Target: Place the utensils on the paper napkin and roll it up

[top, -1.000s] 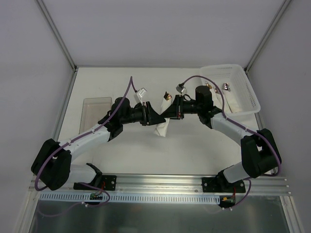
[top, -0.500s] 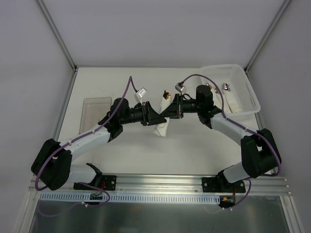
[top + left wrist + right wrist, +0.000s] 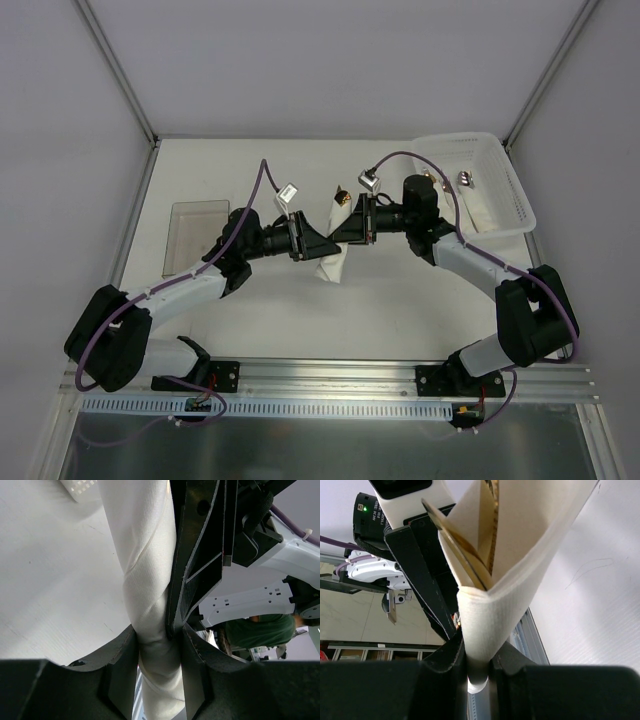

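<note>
The napkin is already wrapped around the gold utensils, left of the basket, with the left hand and right hand both pinching it, so rolling seems nearly finished.

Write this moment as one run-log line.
left gripper: shut on napkin roll | right gripper: shut on napkin roll | utensils: wrapped inside, gold ends showing | basket: far right

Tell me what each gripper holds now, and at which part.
Both hold the rolled napkin near its middle, from opposite sides: left gripper and right gripper are shut on it. Gold utensils sit inside.
</note>
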Action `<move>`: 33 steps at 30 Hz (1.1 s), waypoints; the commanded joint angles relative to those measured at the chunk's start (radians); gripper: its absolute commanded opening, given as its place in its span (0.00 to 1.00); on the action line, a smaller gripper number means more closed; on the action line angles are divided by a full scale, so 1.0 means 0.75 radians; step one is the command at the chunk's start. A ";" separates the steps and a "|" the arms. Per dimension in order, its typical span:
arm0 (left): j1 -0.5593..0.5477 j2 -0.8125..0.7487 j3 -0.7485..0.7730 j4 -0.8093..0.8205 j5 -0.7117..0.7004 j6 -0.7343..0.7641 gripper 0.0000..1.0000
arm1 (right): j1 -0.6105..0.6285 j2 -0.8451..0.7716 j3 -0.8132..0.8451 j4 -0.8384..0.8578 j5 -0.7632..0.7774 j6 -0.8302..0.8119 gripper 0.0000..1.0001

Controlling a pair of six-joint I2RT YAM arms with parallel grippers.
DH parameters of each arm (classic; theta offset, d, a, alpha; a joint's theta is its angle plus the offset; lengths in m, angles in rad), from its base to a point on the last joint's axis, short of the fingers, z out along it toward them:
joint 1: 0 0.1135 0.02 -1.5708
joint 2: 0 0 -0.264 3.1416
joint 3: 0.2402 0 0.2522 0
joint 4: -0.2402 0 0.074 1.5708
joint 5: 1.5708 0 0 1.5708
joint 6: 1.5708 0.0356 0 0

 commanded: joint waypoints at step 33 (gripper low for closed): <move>-0.037 0.035 -0.131 0.301 0.243 -0.143 0.39 | -0.011 -0.033 0.155 0.354 0.035 0.138 0.00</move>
